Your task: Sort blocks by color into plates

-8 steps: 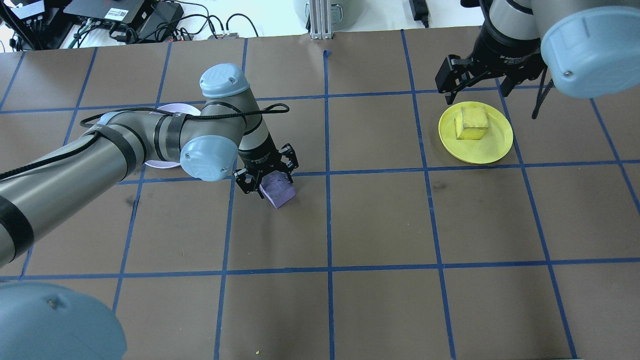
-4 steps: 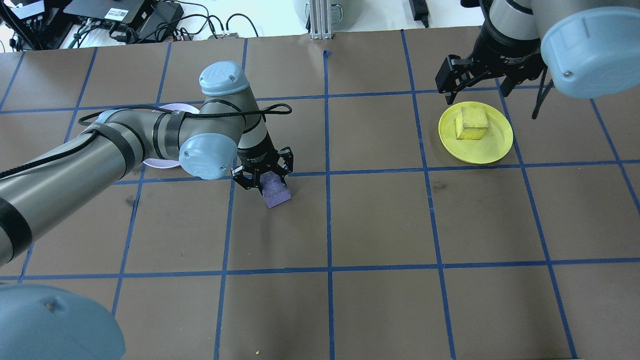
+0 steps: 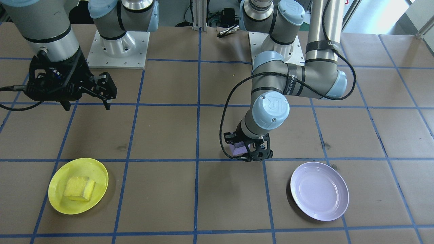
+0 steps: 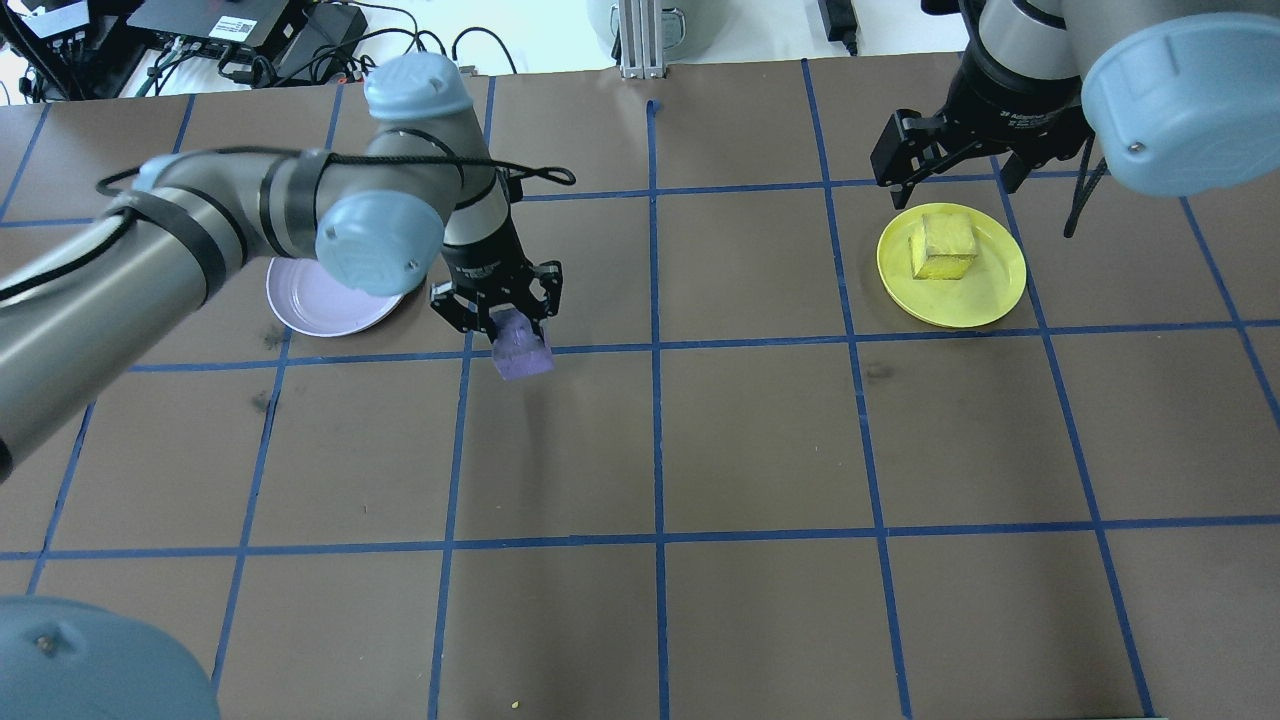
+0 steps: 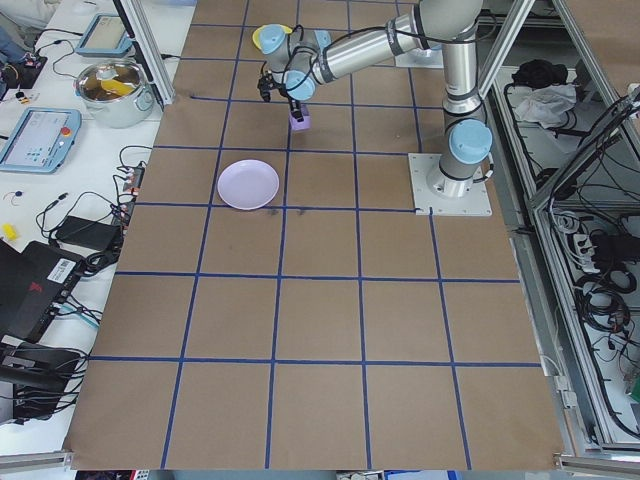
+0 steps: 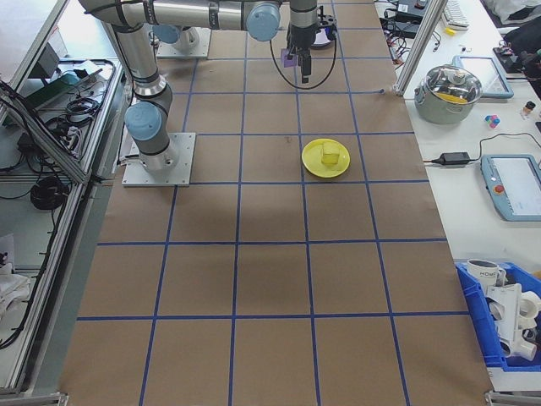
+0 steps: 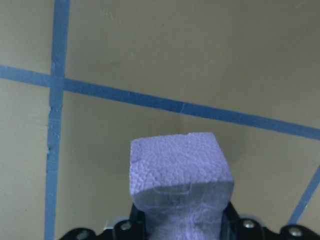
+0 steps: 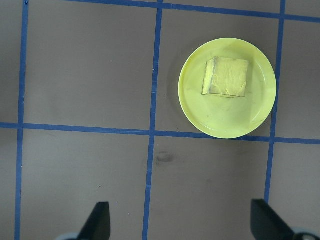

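1. Fingers of the left gripper (image 4: 505,325) pinch the purple block (image 4: 522,352), which hangs clear of the table, the lavender plate (image 4: 320,300) just beside them.
2. It looks like light, dentable foam; flat opposite faces suit gripping.
3. Spread and empty, the right gripper (image 4: 950,160) hovers well away from the yellow block (image 4: 943,245) on its yellow plate (image 4: 990,290).

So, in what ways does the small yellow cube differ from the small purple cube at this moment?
The small yellow cube lies on the round yellow plastic plate, while the small purple cube is on no plate: the round lavender plate is bare. No gripper holds the yellow cube, since the right gripper is open high above the table; the left gripper is shut on the purple cube. Both are rough, matte and similar in size.
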`<state>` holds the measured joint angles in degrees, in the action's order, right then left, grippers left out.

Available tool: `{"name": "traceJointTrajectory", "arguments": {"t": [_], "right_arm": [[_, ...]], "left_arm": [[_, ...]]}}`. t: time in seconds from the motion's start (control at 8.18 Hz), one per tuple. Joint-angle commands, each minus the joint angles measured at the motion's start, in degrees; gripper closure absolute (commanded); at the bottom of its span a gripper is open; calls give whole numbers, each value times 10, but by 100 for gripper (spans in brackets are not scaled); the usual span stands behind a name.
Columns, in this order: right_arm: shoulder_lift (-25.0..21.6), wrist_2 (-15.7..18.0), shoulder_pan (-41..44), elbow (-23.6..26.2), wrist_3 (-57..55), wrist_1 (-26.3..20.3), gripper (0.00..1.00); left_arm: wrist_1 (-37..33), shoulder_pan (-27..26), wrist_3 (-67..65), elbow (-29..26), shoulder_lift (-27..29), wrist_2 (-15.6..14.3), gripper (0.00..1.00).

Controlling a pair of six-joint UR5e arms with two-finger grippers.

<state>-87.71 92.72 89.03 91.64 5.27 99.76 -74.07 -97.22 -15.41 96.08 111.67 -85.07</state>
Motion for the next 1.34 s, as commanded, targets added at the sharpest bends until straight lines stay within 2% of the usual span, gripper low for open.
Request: {"name": "traceJointTrajectory", "arguments": {"t": [0.0,0.12,0.24,0.37,0.49,0.73,1.22], "right_arm": [[0,0,0,0,-1,-2,0],[0,0,-1,0,0,-1,0],[0,0,0,0,0,-2,0],[0,0,0,0,0,-4,0],[0,0,0,1,0,-5,0],[0,0,0,1,-1,-5,0],[1,1,0,1,1,-2,0]], "left_arm": [[-135,38,132,-147,1,-30,76],[-141,73,179,-170,-1,-33,76],[-141,111,246,-174,0,-56,75],[-136,142,319,-179,8,-60,75],[-134,161,340,-179,13,-62,75],[-100,165,382,-174,29,-69,75],[-35,171,383,-178,90,-65,72]]}}
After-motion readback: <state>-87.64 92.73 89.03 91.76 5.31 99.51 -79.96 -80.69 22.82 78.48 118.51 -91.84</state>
